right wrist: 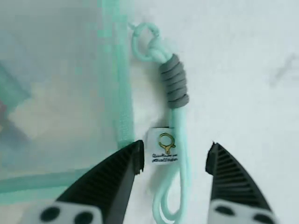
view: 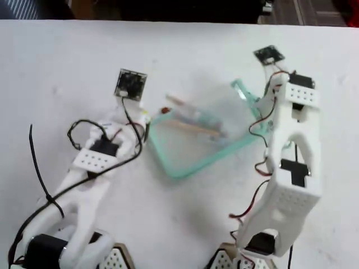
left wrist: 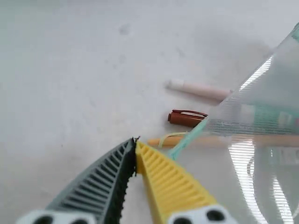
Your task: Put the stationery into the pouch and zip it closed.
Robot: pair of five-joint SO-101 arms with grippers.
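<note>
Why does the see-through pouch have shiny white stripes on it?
Left wrist view: light glares off the clear pouch in white streaks, hazing the green pen inside. Right wrist view: soft light, the mint cord casts just a faint shadow on the table.

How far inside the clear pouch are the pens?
Only partly: the pink pen, brown-capped pen and tan pencil poke out past the pouch edge.

Protruding pens (left wrist: 187, 117) crowd the pouch (left wrist: 261, 126) mouth.
</note>
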